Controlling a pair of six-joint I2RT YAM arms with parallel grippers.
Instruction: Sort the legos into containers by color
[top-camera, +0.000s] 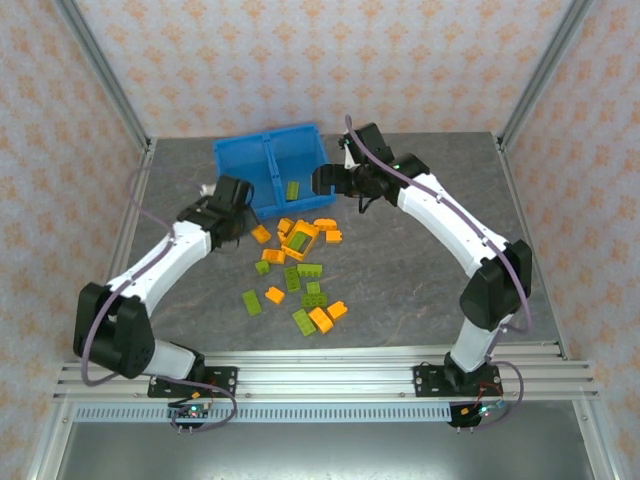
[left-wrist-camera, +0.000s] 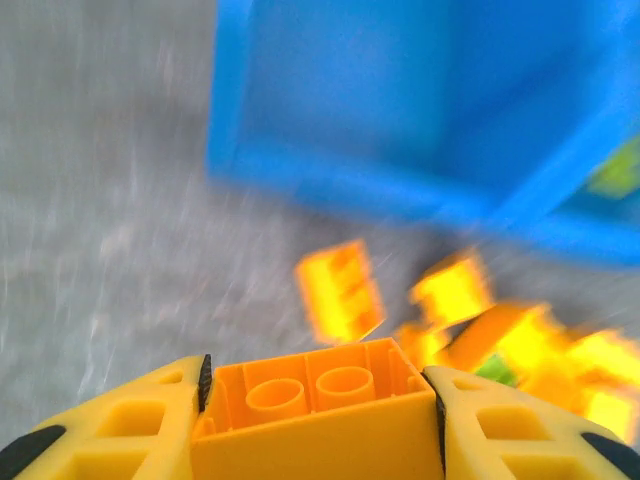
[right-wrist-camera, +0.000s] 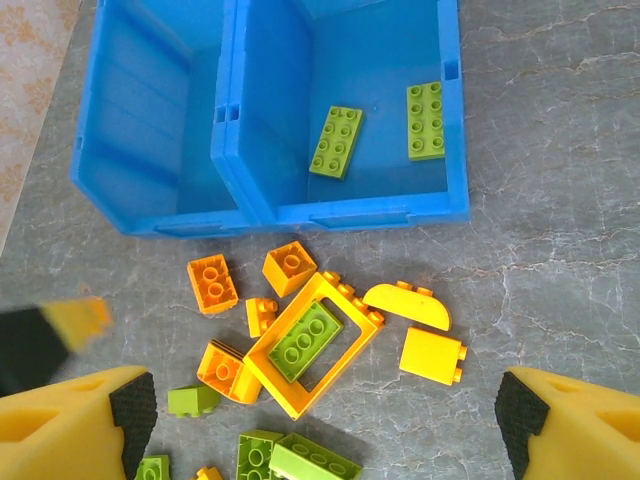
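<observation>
1. Legos (top-camera: 295, 278), small studded plastic bricks in orange and olive-green, lay mostly in a loose pile on the grey marbled desk (top-camera: 400, 290), just in front of the bright blue rectangular plastic bin (right-wrist-camera: 340, 212).
2. The right compartment (right-wrist-camera: 385, 70) of the bin held two olive-green bricks (right-wrist-camera: 337, 141); the left compartment (right-wrist-camera: 150, 120) looked empty.
3. The left gripper (left-wrist-camera: 318, 385) was clenched on one orange brick (left-wrist-camera: 320, 430), and the hollow underside of this brick seemed to face the wrist camera.
4. The right gripper (right-wrist-camera: 325, 405) hung released, its jaws wide apart, above the pile and near the front wall of the bin.
5. The relation that mattered: the left compartment lay ahead of the left gripper and a little to its right, just beyond the near wall. The left arm was the nearer one to it. In my judgement the coming move was a short carry forward over this wall, and then a release.
</observation>
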